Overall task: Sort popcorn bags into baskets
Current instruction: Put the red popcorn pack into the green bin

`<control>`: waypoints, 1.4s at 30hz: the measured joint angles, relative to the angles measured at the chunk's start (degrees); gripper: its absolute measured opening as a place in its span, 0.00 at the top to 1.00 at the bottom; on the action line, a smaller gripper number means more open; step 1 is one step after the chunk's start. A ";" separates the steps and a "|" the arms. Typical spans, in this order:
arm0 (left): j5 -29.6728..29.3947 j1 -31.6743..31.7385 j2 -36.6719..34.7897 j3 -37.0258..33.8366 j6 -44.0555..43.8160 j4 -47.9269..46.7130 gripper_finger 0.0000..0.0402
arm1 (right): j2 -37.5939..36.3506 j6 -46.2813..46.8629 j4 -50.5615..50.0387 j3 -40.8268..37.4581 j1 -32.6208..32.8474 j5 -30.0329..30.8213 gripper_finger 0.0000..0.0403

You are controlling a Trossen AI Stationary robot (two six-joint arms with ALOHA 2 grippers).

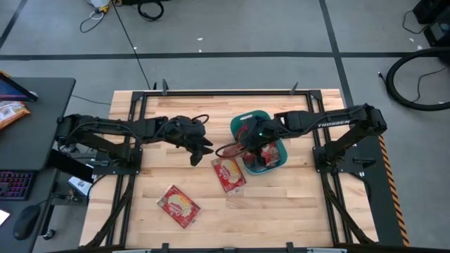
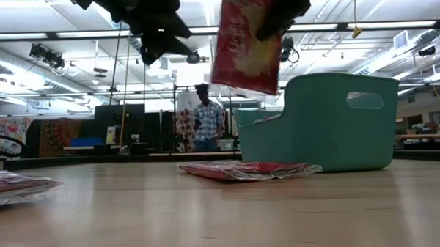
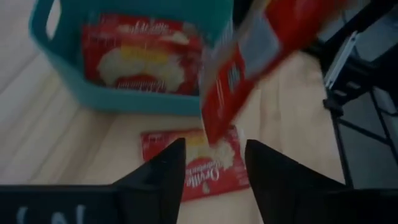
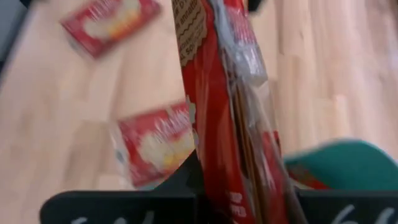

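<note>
Right end effector (image 2: 286, 15) is clamped on a popcorn bag (image 2: 245, 43), dangling it beside the teal basket (image 2: 330, 123). Left end effector (image 3: 214, 163) hangs alongside, fingers apart, empty.

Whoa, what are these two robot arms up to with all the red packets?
They are sorting popcorn bags into a teal basket. The right end effector is shut on one bag, holding it in the air beside the basket. The left end effector is open and holds nothing, hovering next to it. Some bags already lie in the basket, another rests on the table beside it, and one more lies farther off.
</note>
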 joint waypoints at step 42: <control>2.48 -0.70 -1.14 -0.04 -3.93 -3.30 0.56 | -1.22 -7.62 -24.75 -2.67 -18.56 -11.46 0.73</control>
